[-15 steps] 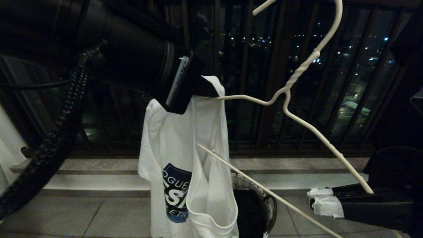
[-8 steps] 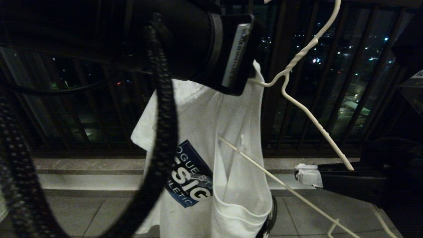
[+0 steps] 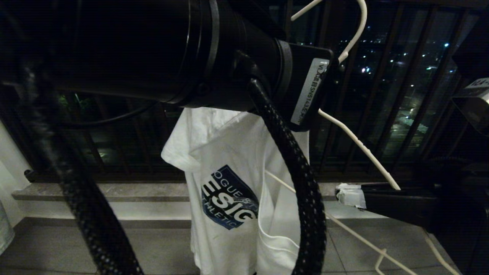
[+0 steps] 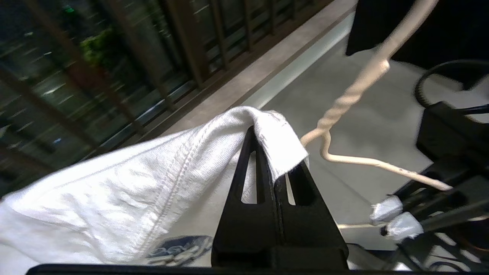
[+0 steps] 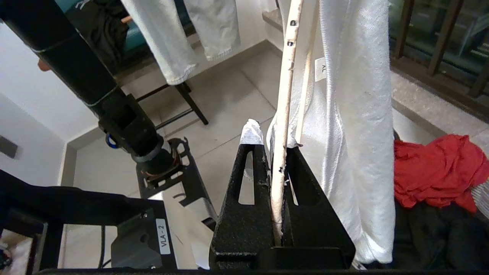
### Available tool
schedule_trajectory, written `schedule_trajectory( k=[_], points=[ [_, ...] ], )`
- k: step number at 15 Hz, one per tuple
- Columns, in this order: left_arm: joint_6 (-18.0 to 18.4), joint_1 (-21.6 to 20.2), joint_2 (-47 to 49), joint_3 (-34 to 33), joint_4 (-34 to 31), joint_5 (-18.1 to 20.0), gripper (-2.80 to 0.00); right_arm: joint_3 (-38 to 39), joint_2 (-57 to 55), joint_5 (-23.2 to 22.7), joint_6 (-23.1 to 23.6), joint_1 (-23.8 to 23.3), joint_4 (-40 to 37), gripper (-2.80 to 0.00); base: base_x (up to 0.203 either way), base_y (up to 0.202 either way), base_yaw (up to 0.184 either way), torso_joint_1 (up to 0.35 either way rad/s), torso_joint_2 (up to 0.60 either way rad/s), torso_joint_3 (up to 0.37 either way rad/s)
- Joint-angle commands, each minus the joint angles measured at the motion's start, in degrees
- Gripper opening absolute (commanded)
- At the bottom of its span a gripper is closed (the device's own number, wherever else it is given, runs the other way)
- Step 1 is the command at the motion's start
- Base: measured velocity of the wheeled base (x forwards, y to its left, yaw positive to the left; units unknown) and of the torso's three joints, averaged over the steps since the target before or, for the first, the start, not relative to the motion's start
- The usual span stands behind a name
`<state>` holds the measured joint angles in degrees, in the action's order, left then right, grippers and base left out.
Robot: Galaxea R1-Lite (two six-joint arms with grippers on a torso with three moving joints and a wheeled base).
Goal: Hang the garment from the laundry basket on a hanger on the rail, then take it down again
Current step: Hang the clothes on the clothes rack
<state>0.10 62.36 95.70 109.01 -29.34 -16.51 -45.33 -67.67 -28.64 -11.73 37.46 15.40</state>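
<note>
The garment [image 3: 229, 152], a white T-shirt with a dark blue chest print, hangs in front of the balcony bars. My left gripper [image 4: 268, 147] is shut on a fold of its stitched edge, close to the twisted neck of the hanger [image 4: 353, 95]. In the head view the left arm [image 3: 229, 57] crosses the top and hides its own fingers. My right gripper [image 5: 272, 142], with taped tips [image 3: 348, 194], is shut on one thin off-white arm of the hanger [image 5: 284, 95], level at the right. The hanger's lower bar [image 3: 344, 229] runs into the shirt. The laundry basket is partly in view at the right edge of the right wrist view; the rail is out of view.
Dark balcony railing bars [image 3: 386, 99] stand behind, above a stone sill [image 3: 95, 191] and a tiled floor. In the right wrist view, pale garments [image 5: 183, 34] hang over a dark chair frame [image 5: 191, 107], and a red cloth [image 5: 435, 172] lies on a dark heap.
My left arm has swung right across the head view, dragging the shirt's top along the hanger toward its neck. The right gripper with the hanger arm has shifted slightly left.
</note>
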Motion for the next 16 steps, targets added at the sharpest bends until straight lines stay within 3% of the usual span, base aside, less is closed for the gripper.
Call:
schedule_trajectory(
  k=[1, 5, 9, 16],
  points=[
    [0.04, 1.8, 0.06, -1.5, -0.19, -0.45, -2.8, -0.11, -0.62, -0.19, -0.04, -0.02, 0.25, -2.8, 0.0, 0.0, 0.0, 0.0, 0.0, 0.0],
    [0.25, 3.2, 1.58, -0.49, -0.01, -1.1, -2.8, -0.02, -0.71, -0.19, -0.04, -0.02, 0.25, -2.8, 0.0, 0.0, 0.0, 0.0, 0.0, 0.0],
    [0.26, 3.31, 3.24, -0.45, -0.1, -7.7, -2.8, -0.28, 0.26, -0.19, -0.04, -0.02, 0.25, -2.8, 0.0, 0.0, 0.0, 0.0, 0.0, 0.0],
    [0.33, 3.3, 1.61, -0.41, -0.11, -8.44, -2.8, -0.02, 1.05, -0.28, 0.23, -0.11, 0.25, -2.8, 0.0, 0.0, 0.0, 0.0, 0.0, 0.0]
  ],
)
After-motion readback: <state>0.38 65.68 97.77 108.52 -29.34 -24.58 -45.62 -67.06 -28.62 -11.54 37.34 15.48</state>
